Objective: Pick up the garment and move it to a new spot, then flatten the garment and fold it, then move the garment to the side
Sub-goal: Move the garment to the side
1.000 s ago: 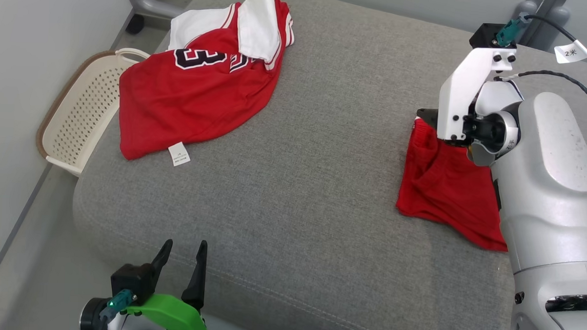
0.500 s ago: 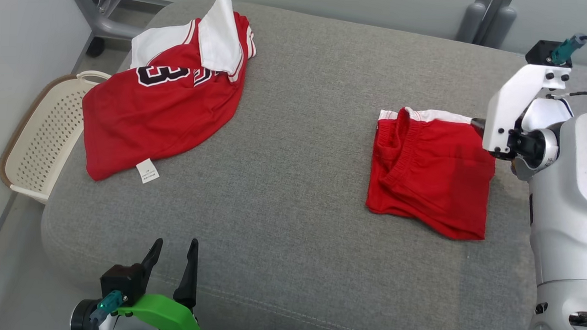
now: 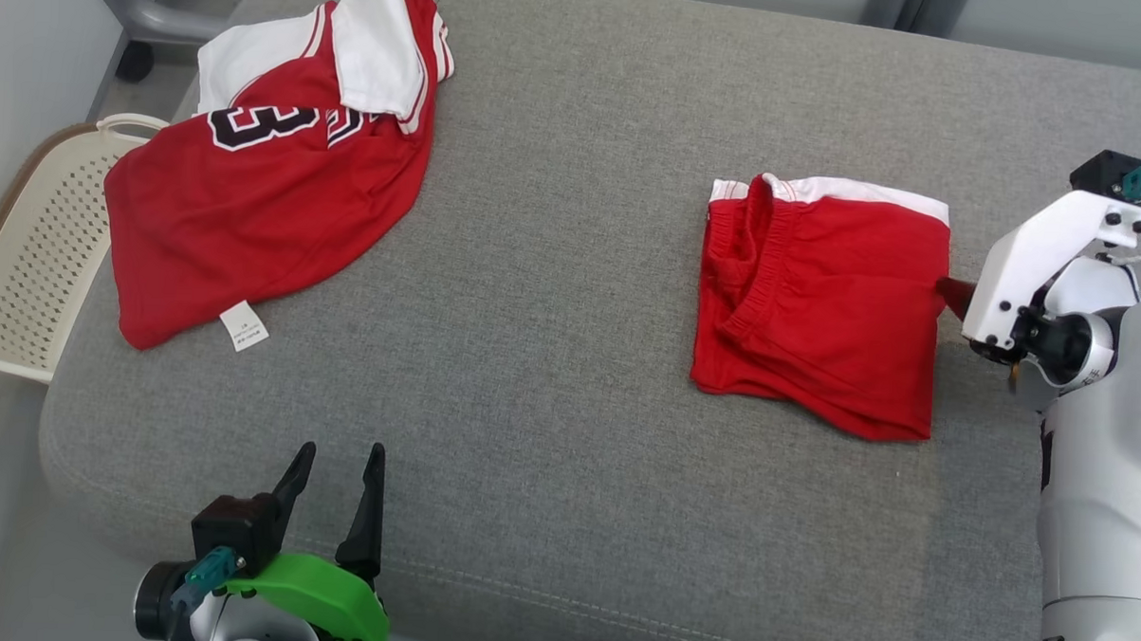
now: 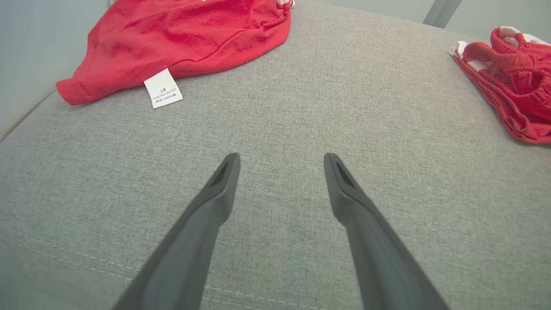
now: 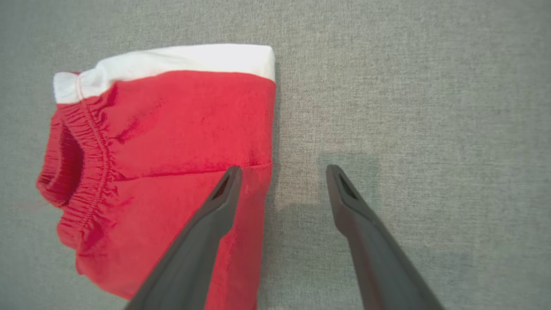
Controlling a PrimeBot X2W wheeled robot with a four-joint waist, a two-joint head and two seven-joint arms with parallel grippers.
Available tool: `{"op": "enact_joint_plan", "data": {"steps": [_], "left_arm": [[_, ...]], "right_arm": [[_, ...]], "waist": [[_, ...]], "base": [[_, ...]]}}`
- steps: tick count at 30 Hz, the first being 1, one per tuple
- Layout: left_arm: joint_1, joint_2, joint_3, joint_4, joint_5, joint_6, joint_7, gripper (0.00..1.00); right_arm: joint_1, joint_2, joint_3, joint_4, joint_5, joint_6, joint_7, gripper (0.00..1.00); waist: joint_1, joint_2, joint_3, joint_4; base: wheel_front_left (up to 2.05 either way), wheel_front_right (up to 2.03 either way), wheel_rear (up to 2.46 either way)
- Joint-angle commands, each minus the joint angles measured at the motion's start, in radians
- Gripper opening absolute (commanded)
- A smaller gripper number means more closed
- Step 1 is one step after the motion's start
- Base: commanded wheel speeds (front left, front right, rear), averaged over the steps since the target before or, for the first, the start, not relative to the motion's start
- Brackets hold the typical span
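A grey upholstered cushion (image 3: 572, 264) spreads across the head view and carries everything. On its far left corner lies a red jersey (image 3: 252, 205), loosely heaped, with a black-and-white number 3 facing up and white panels folded over its far end. The red shorts (image 3: 818, 310), the garment of the task, lie folded into a rough rectangle on the right half of the cushion, well apart from the jersey. A white band runs along their far edge and the gathered elastic waistband gapes open on their left side. The pale right arm (image 3: 1097, 453) rises at the right edge of the head view, just beside the shorts. A cream perforated basket (image 3: 32, 245) sits off the cushion's left edge, partly under the jersey's corner. The right hand (image 5: 283, 168) has its fingers spread wide and grips nothing. In its wrist view one finger lies over the right edge of the shorts and the other over bare cushion; whether the first touches the cloth I cannot tell. The left hand (image 3: 338, 450) is at the cushion's near edge, also fully spread and empty, pointing across bare fabric. A small white label (image 3: 244, 325) sticks out from the jersey's near hem.
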Motion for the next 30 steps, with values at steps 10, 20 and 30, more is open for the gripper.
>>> {"op": "enact_joint_plan", "data": {"steps": [10, 20, 30], "left_arm": [[-0.037, 0.000, -0.009, 0.029, -0.005, -0.007, -0.016, 1.00], [-0.043, 0.000, -0.015, 0.035, -0.008, -0.004, -0.024, 1.00], [-0.052, 0.011, -0.021, 0.008, 0.010, 0.001, -0.035, 1.00]], "right_arm": [[0.033, 0.000, 0.063, 0.103, 0.098, -0.001, -0.051, 1.00], [0.024, 0.003, 0.078, 0.159, 0.047, -0.001, -0.078, 0.00], [0.015, -0.005, 0.108, 0.143, -0.034, -0.001, -0.144, 0.00]], "waist": [[0.0000, 0.0000, 0.033, 0.004], [0.0000, 0.0000, 0.043, 0.016], [0.0000, 0.0000, 0.040, -0.024]], "base": [[0.00, 0.00, 0.00], [0.00, 0.00, 0.00], [0.00, 0.00, 0.00]]}}
